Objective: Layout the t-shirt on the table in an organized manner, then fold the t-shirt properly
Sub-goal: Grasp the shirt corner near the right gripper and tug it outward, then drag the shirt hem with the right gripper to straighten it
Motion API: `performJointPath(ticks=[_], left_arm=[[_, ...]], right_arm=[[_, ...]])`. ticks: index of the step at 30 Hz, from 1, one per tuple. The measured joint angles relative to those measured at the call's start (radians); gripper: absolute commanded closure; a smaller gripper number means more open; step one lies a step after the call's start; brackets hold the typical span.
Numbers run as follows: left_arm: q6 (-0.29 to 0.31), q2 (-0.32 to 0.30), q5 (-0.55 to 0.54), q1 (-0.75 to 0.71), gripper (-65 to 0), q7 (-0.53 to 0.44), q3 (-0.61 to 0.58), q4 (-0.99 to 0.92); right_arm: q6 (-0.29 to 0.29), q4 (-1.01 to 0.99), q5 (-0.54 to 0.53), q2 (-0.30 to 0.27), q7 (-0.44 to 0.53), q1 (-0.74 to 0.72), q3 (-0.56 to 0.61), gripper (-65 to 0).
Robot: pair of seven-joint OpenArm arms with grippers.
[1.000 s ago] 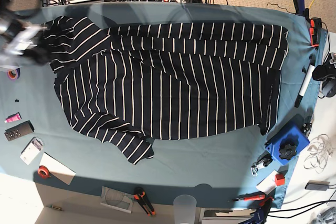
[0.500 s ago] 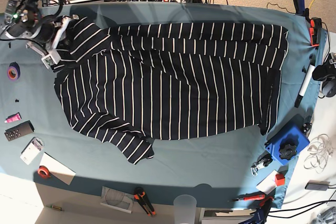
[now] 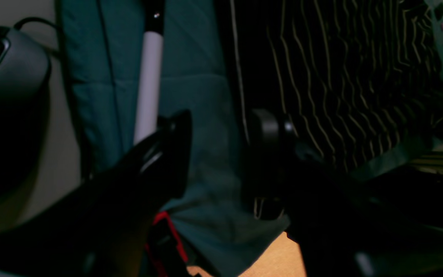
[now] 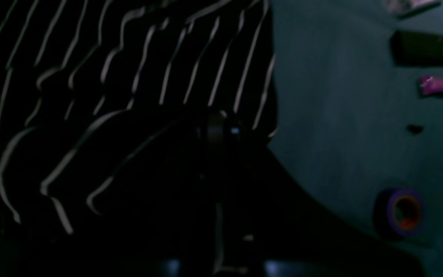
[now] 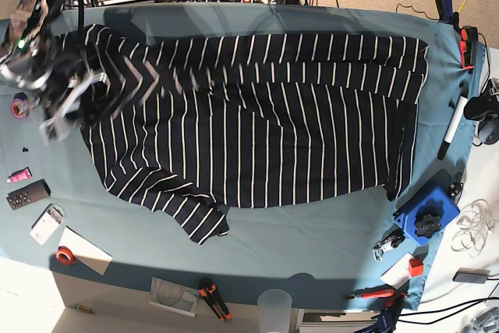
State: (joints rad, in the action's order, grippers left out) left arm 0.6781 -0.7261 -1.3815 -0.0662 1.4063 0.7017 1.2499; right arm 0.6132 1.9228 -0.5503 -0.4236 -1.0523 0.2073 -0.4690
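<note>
Here your right gripper is clamped shut at the shirt's edge, on the base view's left; the right wrist view is dark, but striped cloth folds right up against the closed tips, so you seem to have the t-shirt pinched at its sleeve end. Your left gripper hangs with jaws apart and nothing between them, over bare teal cloth just beside the shirt's hem. A white marker lies on the cloth just past it, a dark mouse off the cloth's edge. The shirt lies spread lengthwise across the table, one sleeve sticking out toward the near edge. Purple tape roll sits near your right gripper, apart from the shirt
</note>
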Motion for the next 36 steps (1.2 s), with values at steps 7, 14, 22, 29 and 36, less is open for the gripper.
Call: performJointPath(ticks=[7, 14, 22, 29, 36], left_arm=[[0.000, 0.000, 0.000, 0.000, -26.0, 0.000, 0.000, 0.000], [0.000, 0.000, 0.000, 0.000, -26.0, 0.000, 0.000, 0.000], [0.000, 0.000, 0.000, 0.000, -26.0, 0.000, 0.000, 0.000], [0.000, 0.000, 0.000, 0.000, -26.0, 0.000, 0.000, 0.000], [0.000, 0.000, 0.000, 0.000, -26.0, 0.000, 0.000, -0.001]], right_arm=[[-0.039, 0.000, 0.053, 0.000, 0.013, 0.000, 0.000, 0.0], [-0.068, 0.000, 0.082, 0.003, 0.021, 0.001, 0.000, 0.0], [-0.044, 0.000, 0.083, 0.003, -0.033, 0.001, 0.000, -17.1], [-0.059, 0.021, 0.080, -0.004, 0.016, -0.056, -0.010, -19.8], [-0.119, -0.157, 0.192, -0.006, 0.127, -0.281, 0.008, -19.7]])
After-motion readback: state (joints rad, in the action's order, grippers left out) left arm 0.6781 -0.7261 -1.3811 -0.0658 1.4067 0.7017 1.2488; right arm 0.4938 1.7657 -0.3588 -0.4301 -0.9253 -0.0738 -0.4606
